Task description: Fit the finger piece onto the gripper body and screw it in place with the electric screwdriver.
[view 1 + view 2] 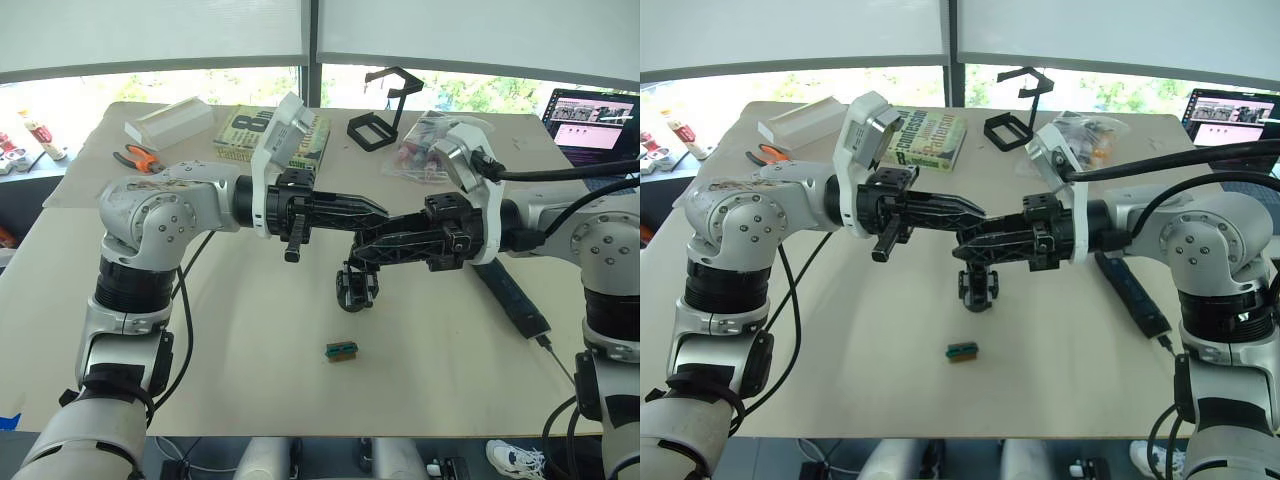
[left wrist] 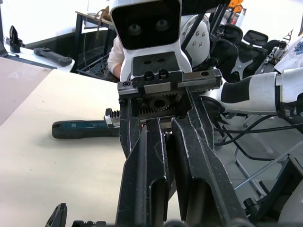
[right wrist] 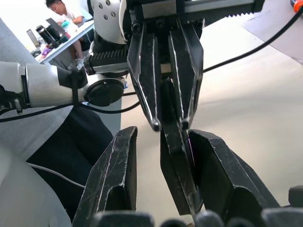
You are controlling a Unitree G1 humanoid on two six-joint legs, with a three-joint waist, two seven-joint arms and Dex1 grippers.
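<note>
a pale beige tabletop [image 1: 250, 380] stands before a wide window with lowered blinds, greenery outside. the small black gripper body with silvery bits [image 1: 357, 285] sits near the middle of the table; whether it rests on the surface or hangs from something, i cannot tell.

counted: two robot grippers, one finger piece, one gripper body, one screwdriver, one block, one book, one stand, one box, one pair of pliers, one bag, one laptop.

directly above the gripper body the left gripper [image 1: 383, 211] and the right gripper [image 1: 356, 250] meet tip to tip. the small black tapered plastic finger piece [image 3: 176, 142] lies between them. the left gripper's fingers are pressed together on its far end, pinching it. the right gripper's fingers [image 3: 113, 179] are spread around its near end, with a gap on one side and the other finger touching it.

the long thick black cylindrical electric screwdriver [image 1: 510, 290] lies flat on the table, to the right of the gripper body and well apart from it. a small green-and-brown block [image 1: 342, 350] lies just in front of the gripper body.

behind the gripper body, near the far edge, stand a black wire-frame stand [image 1: 378, 125] and a clear plastic bag of small items [image 1: 425, 145]. behind it to the left lie a green-covered book [image 1: 250, 135], a white box [image 1: 168, 120] and orange-handled pliers [image 1: 138, 156]. an open laptop [image 1: 595, 115] sits at the far right corner.

bare table lies in front of the gripper body, towards the near edge, and to its left.
</note>
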